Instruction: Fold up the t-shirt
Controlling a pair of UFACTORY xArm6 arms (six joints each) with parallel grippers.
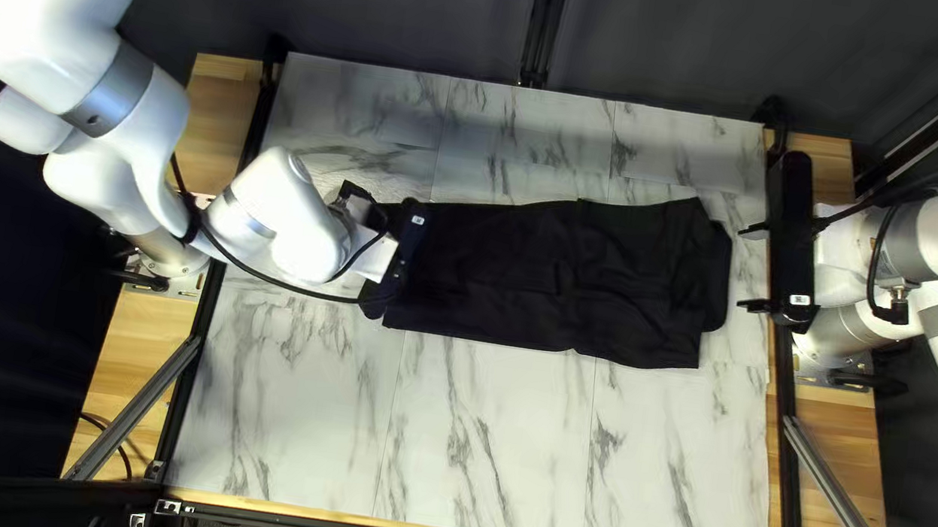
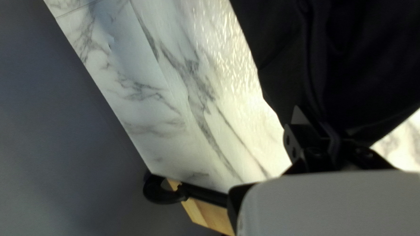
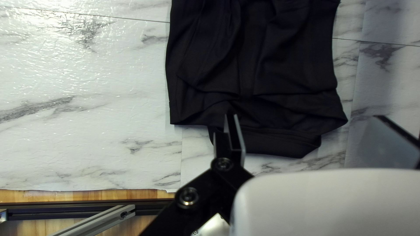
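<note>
A black t-shirt [image 1: 576,278] lies as a long narrow strip across the table, its collar end toward the right in the top left view. At its left end is my left gripper [image 1: 397,257], its tips lost against the dark cloth. In the left wrist view, the left gripper [image 2: 321,133] has its fingers close together on a ridge of the shirt [image 2: 350,65]. My right gripper [image 1: 751,268] hangs beside the shirt's right end. Seen from the right wrist, the right gripper [image 3: 315,126] has its fingers wide apart, holding nothing, short of the shirt [image 3: 262,70].
The marble-patterned table top [image 1: 493,448] shows in front of the shirt and behind it. Black clamps grip its far corners, one of them a clamp [image 2: 164,189] near my left gripper. Metal struts [image 1: 842,500] run along both table sides.
</note>
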